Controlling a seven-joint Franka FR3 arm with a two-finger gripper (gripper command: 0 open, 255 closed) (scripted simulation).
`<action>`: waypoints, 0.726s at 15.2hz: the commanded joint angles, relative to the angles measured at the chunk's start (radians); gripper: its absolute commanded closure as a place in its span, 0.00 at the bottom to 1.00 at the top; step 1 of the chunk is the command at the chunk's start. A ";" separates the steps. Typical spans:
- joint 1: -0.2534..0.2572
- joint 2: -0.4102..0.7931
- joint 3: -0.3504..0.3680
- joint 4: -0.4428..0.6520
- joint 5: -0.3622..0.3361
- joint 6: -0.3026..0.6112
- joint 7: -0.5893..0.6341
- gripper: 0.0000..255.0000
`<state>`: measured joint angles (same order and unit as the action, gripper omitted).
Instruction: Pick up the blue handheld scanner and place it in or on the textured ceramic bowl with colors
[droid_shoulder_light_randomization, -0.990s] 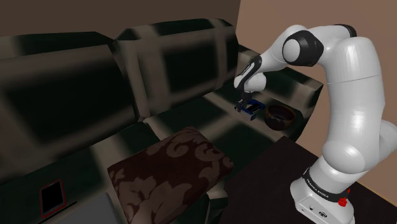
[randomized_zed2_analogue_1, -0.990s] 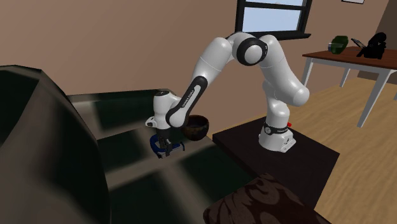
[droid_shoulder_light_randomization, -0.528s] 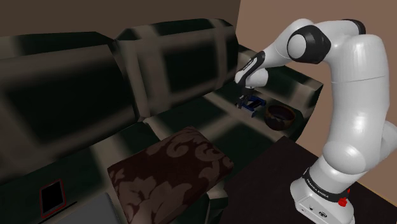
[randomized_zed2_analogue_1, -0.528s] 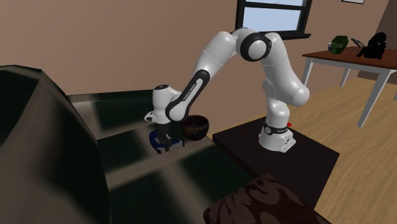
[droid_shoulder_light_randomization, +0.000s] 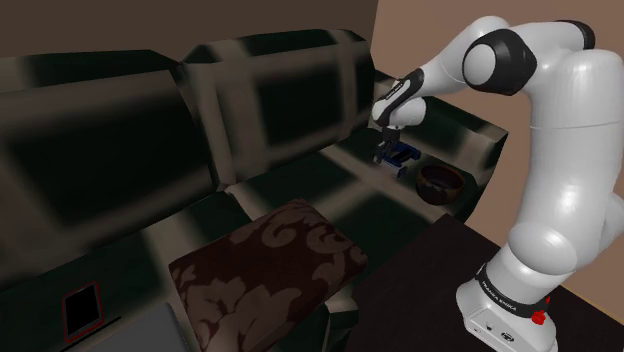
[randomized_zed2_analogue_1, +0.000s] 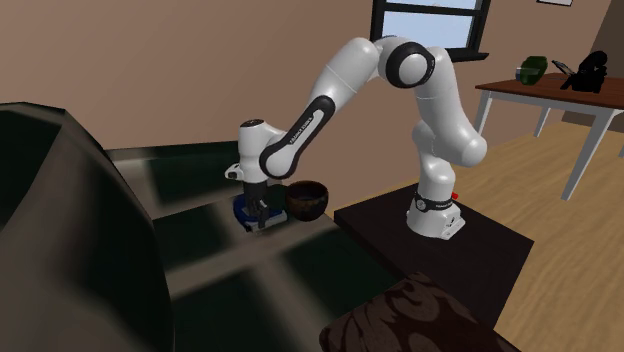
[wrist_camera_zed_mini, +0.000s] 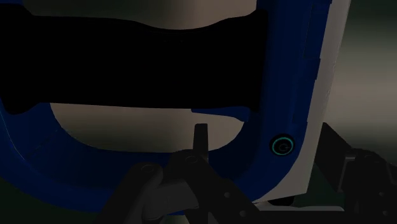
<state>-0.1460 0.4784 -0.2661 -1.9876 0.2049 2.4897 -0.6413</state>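
The blue handheld scanner hangs just above the sofa seat, clasped in my gripper, which is shut on it. In the second exterior view the scanner sits under the gripper, right beside the bowl. The dark brown bowl rests on the seat by the sofa's armrest, to the shoulder view's right of the scanner; the bowl stands upright and holds nothing. From the wrist, the scanner's blue frame and black grip loom very close over the gripper.
A patterned brown cushion lies on the near seat. A red tablet sits at the shoulder view's lower left. The sofa back and armrest hem in the corner. My dark stand adjoins the sofa; a white-legged brown table stands far off.
My gripper has risen and drawn toward the sofa back, carrying the blue scanner up off the seat. The bowl has stayed put.
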 joint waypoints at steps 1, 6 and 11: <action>0.004 -0.024 -0.007 -0.002 -0.009 -0.021 0.005 1.00; 0.014 -0.072 -0.020 0.003 -0.031 -0.072 0.019 1.00; 0.022 -0.116 -0.031 0.013 -0.051 -0.125 0.033 1.00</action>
<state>-0.1273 0.3727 -0.2955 -1.9751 0.1586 2.3748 -0.6132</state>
